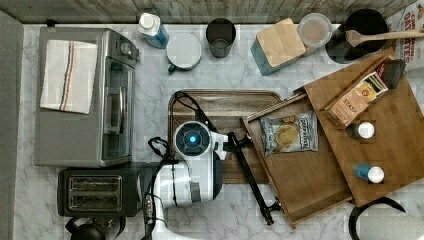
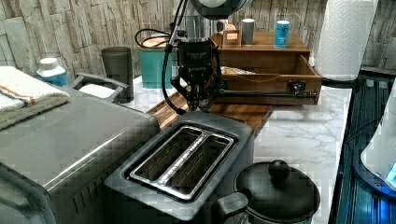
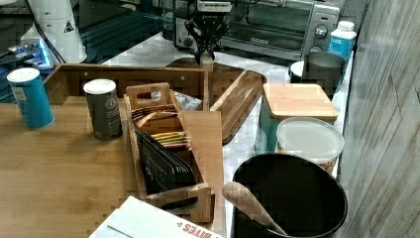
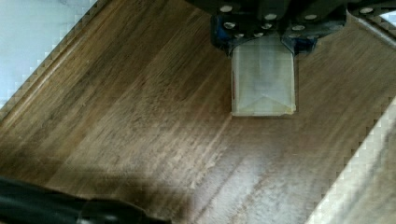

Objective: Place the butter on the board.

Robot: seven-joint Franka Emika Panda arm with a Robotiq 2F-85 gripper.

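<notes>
Pale fingertips are showing as a block in the wrist view, fingers closed together. Dark board [image 4: 140, 121] is lying right underneath them, grain running diagonally, with a raised rim and marble counter [image 4: 32, 32] showing past one corner. Whether the fingertips are touching the wood or hanging above it I cannot tell.

In the right view the gripper [image 3: 205, 47] is pointing straight down over the board [image 3: 242, 99], the pale fingertips showing as a small light block. In the left view the gripper [image 2: 198, 95] is hanging behind the toaster [image 2: 187, 163], over the board [image 2: 233, 114].

Judging the step: the butter is still to be placed on the board.

Risks from here:
- Pushing down further could be pressing the fingertips against the wood.
- Black rod [image 1: 250, 172] is lying across the board's edge in the top view, just beside the arm [image 1: 192, 165]; the tray [image 1: 300, 165] with the snack bag [image 1: 290, 132] is overlapping the board [image 1: 225, 102] on the top view's right. A sideways exit could be clipping either.
- Cables [image 1: 160, 147] are trailing near the wrist and could be snagging.
</notes>
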